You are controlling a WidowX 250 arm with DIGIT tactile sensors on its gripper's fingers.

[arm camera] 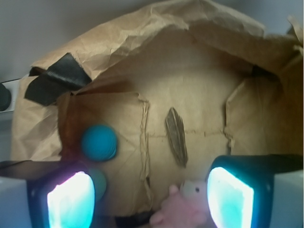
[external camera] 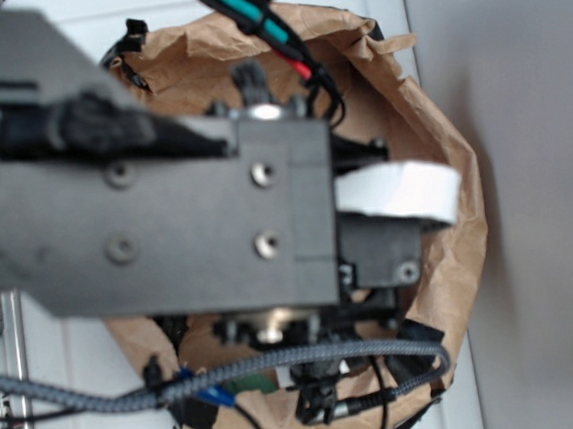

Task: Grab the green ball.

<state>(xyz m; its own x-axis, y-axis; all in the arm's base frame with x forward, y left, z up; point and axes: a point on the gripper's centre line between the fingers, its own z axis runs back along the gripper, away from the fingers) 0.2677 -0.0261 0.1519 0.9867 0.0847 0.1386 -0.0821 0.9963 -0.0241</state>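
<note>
The green ball (arm camera: 99, 179) lies in the paper bag (arm camera: 190, 71), just below the other ball (arm camera: 99, 142).

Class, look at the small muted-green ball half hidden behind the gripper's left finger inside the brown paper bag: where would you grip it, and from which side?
Grip the small muted-green ball across its widest middle, coming down from above. It is round, so any diameter serves, but the brighter teal-blue ball sits right beside it. The open gripper should probably shift left first, so its fingers straddle only the green one.
</note>
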